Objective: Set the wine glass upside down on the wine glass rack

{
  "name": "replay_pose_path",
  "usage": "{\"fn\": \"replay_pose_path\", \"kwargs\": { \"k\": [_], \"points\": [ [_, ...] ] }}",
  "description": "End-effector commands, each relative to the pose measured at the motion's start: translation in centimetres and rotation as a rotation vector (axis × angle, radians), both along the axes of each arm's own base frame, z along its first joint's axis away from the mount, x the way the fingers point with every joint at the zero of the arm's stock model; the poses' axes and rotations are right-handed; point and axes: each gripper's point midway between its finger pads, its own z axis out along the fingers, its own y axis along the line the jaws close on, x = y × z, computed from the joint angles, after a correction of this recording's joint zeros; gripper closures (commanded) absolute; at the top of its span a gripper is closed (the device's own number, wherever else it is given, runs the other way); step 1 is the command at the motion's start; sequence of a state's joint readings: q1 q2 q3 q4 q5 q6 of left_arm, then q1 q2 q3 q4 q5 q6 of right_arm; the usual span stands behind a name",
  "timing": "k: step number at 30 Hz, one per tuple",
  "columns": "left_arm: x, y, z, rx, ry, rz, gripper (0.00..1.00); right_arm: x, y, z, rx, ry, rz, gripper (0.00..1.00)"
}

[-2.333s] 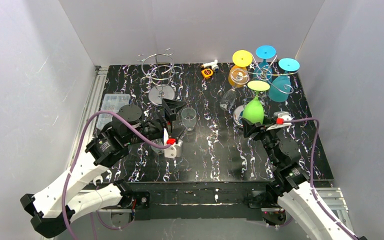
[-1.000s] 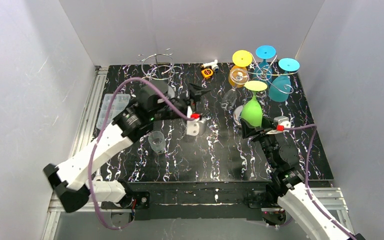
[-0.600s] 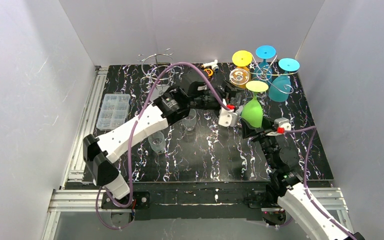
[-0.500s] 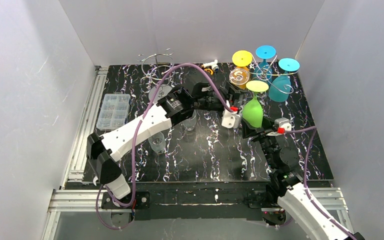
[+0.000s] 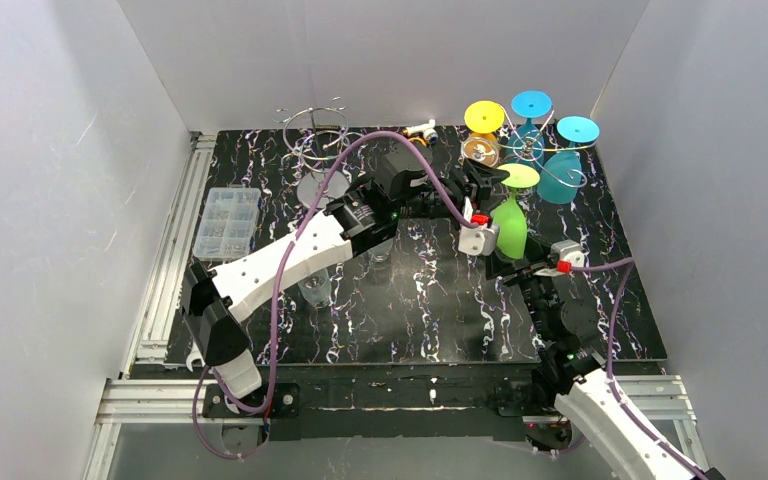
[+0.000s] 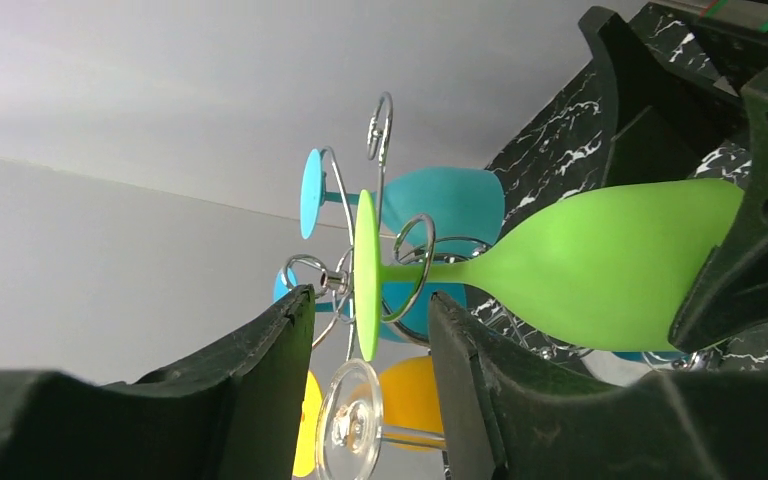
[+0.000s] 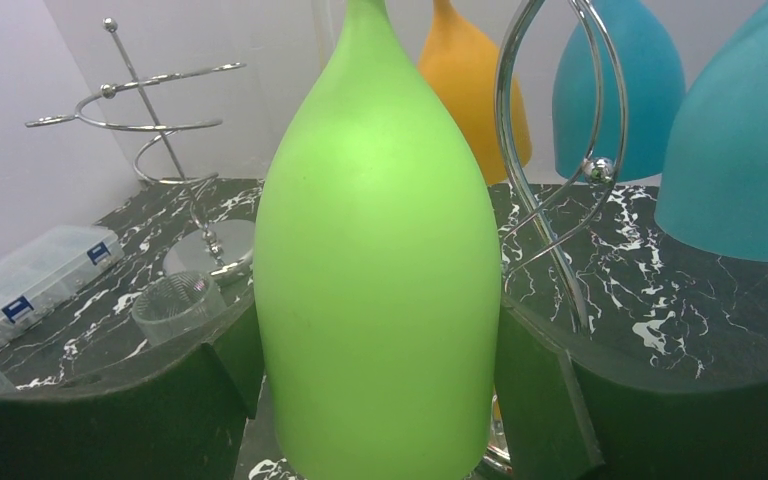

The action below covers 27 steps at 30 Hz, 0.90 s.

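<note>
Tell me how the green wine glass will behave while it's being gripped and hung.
The green wine glass looks matte and smooth, so it may slip in the right gripper, which pinches its tapering bowl. Its thin stem and wide foot probably make it apt to tilt.

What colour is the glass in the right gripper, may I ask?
Lime green glass; clearest in the right wrist view.

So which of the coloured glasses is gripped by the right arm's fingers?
The green wine glass, its bowl clamped between the right fingers; the yellow glass and two blue glasses simply hang on the rack.
</note>
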State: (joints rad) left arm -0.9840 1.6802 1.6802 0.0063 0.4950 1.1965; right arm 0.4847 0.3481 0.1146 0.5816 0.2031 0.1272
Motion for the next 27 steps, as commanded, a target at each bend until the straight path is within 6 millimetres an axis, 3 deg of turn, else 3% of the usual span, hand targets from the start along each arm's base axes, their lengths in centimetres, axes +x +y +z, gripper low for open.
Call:
{"fn": "replay_pose_path", "kwargs": {
  "k": [1, 8, 17, 27],
  "points": [
    [0.4, 0.2, 2.2, -0.048, -0.037, 0.037, 0.55, -0.4, -0.3, 2.0, 0.044, -0.084, -0.003, 0.48],
    [1.8, -0.5, 1.3, -0.018, -0.033, 0.080, 0.68, -0.6, -0.3, 1.9, 0.055, -0.088, 0.002, 0.48],
    [0.9, -0.4, 1.0, -0.009, -0.016, 0.045, 0.94, -0.6, -0.5, 1.9, 0.074, -0.087, -0.004, 0.48],
    [-0.4, -0.7, 1.8, -0.041, -0.041, 0.002, 0.97, -0.6, -1.0, 1.6, 0.101, -0.076, -0.026, 0.45]
  ]
}}
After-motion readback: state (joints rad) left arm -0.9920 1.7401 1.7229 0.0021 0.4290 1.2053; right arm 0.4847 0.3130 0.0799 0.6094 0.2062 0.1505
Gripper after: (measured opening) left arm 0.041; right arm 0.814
